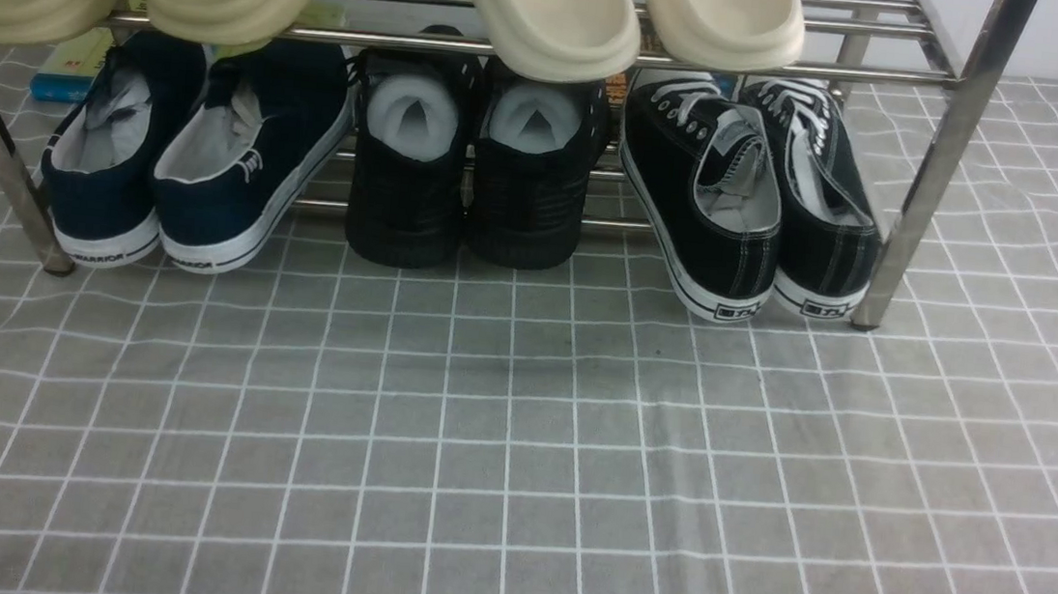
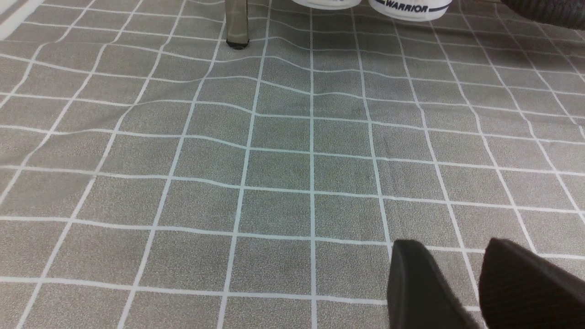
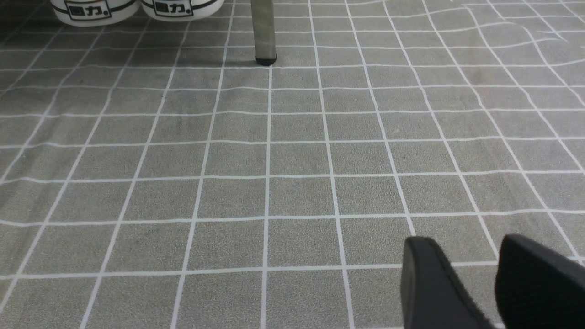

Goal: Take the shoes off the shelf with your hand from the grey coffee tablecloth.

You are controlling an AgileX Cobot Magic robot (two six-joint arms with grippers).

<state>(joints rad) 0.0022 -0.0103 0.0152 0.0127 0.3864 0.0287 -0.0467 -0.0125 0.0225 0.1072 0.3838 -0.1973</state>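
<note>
Nearest the robot, the right gripper (image 3: 466,246) hangs low over the grey coffee tablecloth (image 1: 514,451) with its two pads spread and only cloth showing between them. The left gripper (image 2: 457,250) is posed the same way, parted and carrying nothing. A wide stretch of checked cloth, lightly creased, separates both from the shelf (image 1: 940,162). A low, sliding approach could catch one of these folds and drag the fabric, and with it whatever stands on it. Farther on, the right front leg of the shelf plants on the cloth just beside the heel of the outer sneaker. The shoes (image 1: 747,202) sit at the right end of the lower tier, heels toward the robot and overhanging clear of the cloth, toes raised on the bars, with the two sneakers close together. The likeliest fault is probably a finger striking that leg, which could shove the frame. A pinch on the soft heel collar alone may slip once the shoe's weight comes on. Lifting one sneaker may also tip its partner. To their left stand the all-black pair (image 1: 473,175) and, beyond, the navy pair (image 1: 183,157), so a drift leftward risks seizing the wrong shoe. Above, beige slippers (image 1: 537,7) overhang the upper bar, and a steep withdrawal could knock them down.
</note>
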